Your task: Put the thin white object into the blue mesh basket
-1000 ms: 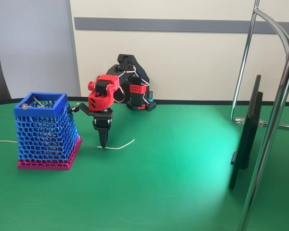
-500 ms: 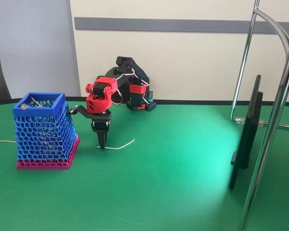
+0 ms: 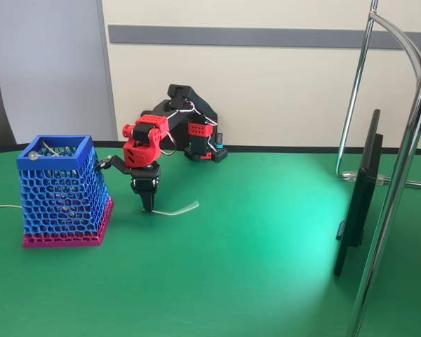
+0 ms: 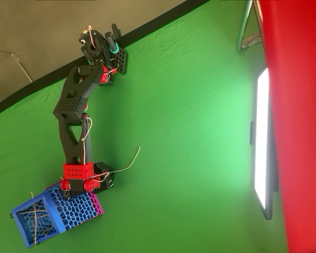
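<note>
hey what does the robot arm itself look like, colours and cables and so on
The arm has black links, some with rows of small holes, and red blocks at the wrist and near the base. Thin white cables loop along it. The gripper is black with two narrow, tapering fingers. No markings are readable.

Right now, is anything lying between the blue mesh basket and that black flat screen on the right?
In the fixed view, between the blue honeycomb-mesh basket and the black flat screen: the gripper holding the thin white strand, then bare green tabletop.
</note>
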